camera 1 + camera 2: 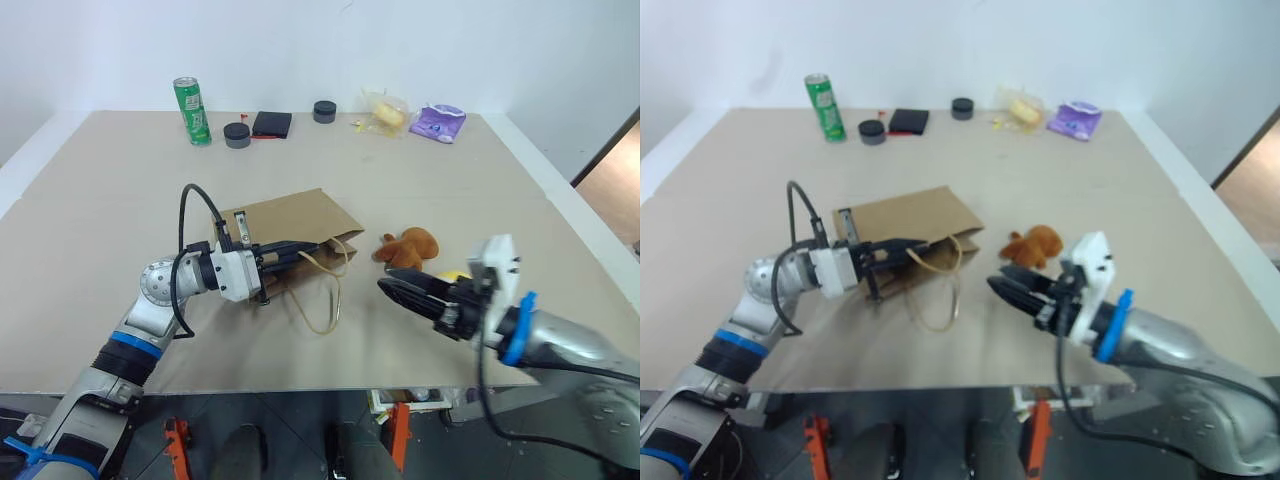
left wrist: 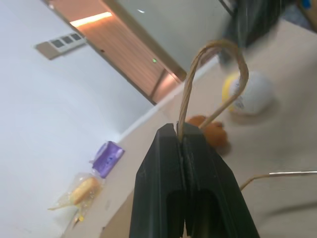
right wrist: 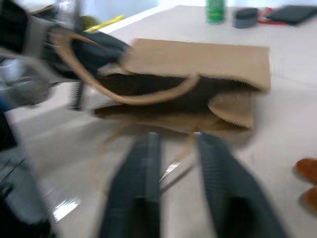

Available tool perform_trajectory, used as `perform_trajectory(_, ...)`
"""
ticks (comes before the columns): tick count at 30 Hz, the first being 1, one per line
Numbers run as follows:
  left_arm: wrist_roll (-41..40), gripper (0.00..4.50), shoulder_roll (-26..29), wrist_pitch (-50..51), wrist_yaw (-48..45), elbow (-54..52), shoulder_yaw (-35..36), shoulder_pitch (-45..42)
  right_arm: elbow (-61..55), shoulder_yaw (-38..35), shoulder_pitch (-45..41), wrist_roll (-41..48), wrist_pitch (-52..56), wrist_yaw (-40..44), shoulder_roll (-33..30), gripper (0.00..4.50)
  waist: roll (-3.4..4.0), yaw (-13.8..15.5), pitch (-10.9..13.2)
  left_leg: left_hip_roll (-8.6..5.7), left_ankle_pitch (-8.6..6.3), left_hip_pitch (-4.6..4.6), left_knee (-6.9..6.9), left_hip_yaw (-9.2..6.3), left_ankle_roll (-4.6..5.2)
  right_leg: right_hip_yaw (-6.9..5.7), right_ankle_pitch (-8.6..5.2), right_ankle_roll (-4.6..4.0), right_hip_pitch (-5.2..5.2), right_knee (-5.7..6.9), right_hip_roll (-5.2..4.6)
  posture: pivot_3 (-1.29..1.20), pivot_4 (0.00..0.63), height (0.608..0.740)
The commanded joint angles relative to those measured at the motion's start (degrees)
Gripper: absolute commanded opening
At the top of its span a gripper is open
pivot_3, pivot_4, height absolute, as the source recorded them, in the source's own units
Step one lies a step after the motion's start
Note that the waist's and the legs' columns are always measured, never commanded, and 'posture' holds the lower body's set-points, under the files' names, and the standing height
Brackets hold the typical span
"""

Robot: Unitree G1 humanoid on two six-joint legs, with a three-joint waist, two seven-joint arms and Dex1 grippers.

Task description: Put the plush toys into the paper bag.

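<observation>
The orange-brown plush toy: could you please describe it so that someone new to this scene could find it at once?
Start at the brown paper bag lying on its side in the middle of the table. Just off its open end, toward the robot's right, lies the orange-brown plush toy. Unlike the white egg-shaped toy beside it, it is furry, with stubby limbs.

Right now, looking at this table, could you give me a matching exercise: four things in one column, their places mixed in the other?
1 green can
2 orange-brown plush toy
3 purple packet
4 cord handle

A pinched in the left tool
B far edge, right side
C far edge, left side
D beside the paper bag

Pairs: 1-C, 2-D, 3-B, 4-A
</observation>
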Motion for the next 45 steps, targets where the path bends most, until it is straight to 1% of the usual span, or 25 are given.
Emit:
perform_trajectory(1,-1.68,0.00,-0.66,2.90,0.33,-4.33,2.89,0.88,5.94,6.13,-4.58,-7.80,-4.72,-2.99,6.82,0.06,0.00,-0.30,0.00,-0.01,0.01,0.00,-0.01,0.00,0.01,0.02,0.01,-0.01,0.00,0.00,0.00,0.00,0.150,0.740)
perform_trajectory(4,-1.50,0.00,-1.43,4.60,0.21,-5.85,3.65,1.23,15.00,10.28,-8.48,-14.14,-9.20,-3.56,13.54,0.06,-0.01,-0.79,0.00,0.00,0.01,-0.03,-0.01,0.00,0.02,0.03,0.02,-0.01,0.00,0.00,0.02,0.00,0.150,0.740)
perform_trajectory(8,-0.81,0.00,-2.32,5.47,-0.39,-6.78,4.30,2.16,24.51,12.76,-13.53,-18.04,-13.30,-2.35,21.22,0.06,0.00,-0.90,0.00,-0.02,0.01,-0.07,-0.04,0.00,0.02,0.05,0.08,0.10,-0.03,0.00,0.02,0.00,0.150,0.740)
perform_trajectory(13,-0.64,0.00,-3.63,6.71,0.43,-7.97,5.44,2.92,35.41,13.88,-16.41,-23.59,-16.46,-4.02,27.48,0.06,-0.01,-0.89,0.00,0.02,0.01,-0.11,-0.08,-0.03,0.02,0.05,0.14,0.19,-0.08,0.01,0.09,0.00,0.150,0.740)
perform_trajectory(16,-0.34,0.00,-5.36,8.11,3.89,-8.47,7.61,2.40,39.36,15.40,-16.55,-26.85,-15.24,-5.38,29.49,0.06,-0.01,-0.90,-0.01,0.01,0.01,-0.12,-0.09,-0.04,0.02,0.04,0.14,0.17,-0.08,0.01,0.08,0.00,0.150,0.740)
perform_trajectory(22,1.06,0.00,-8.42,10.57,11.59,-9.86,12.66,-0.37,38.67,16.38,-15.96,-30.69,-11.07,-6.91,30.06,0.06,-0.19,-0.92,-0.17,0.05,0.03,-0.05,-0.05,-0.04,0.05,0.04,0.18,0.01,-0.04,0.01,0.10,0.00,0.150,0.740)
perform_trajectory(33,2.43,0.00,-9.84,11.08,15.95,-12.29,15.68,-2.94,37.11,15.98,-15.34,-32.34,-7.66,-5.93,30.23,0.06,-0.22,-0.87,-0.28,0.06,0.02,-0.03,-0.10,-0.08,0.04,0.00,0.20,0.05,0.00,0.01,0.13,0.00,0.150,0.740)
perform_trajectory(38,2.52,0.00,-9.72,11.74,15.77,-11.55,15.48,-3.77,37.15,15.84,-15.20,-32.95,-6.91,-5.34,29.95,0.06,-0.21,-0.86,-0.29,0.04,0.02,-0.04,-0.10,-0.07,0.04,0.01,0.20,0.05,0.00,0.00,0.12,0.00,0.150,0.740)
perform_trajectory(42,2.19,0.00,-9.41,12.76,13.31,-11.36,13.58,-0.57,36.00,15.11,-15.13,-33.57,-10.61,-4.30,29.60,0.06,-0.21,-0.87,-0.30,0.05,0.02,-0.03,-0.12,-0.08,0.03,0.00,0.19,0.04,-0.01,0.00,0.12,0.00,0.150,0.740)
perform_trajectory(45,2.22,0.00,-9.11,14.15,10.20,-11.30,11.14,2.74,32.46,14.63,-15.07,-33.16,-12.97,-1.76,27.91,0.06,-0.20,-0.87,-0.29,0.04,0.02,-0.05,-0.13,-0.07,0.03,0.01,0.18,0.02,-0.03,0.00,0.12,0.00,0.150,0.740)
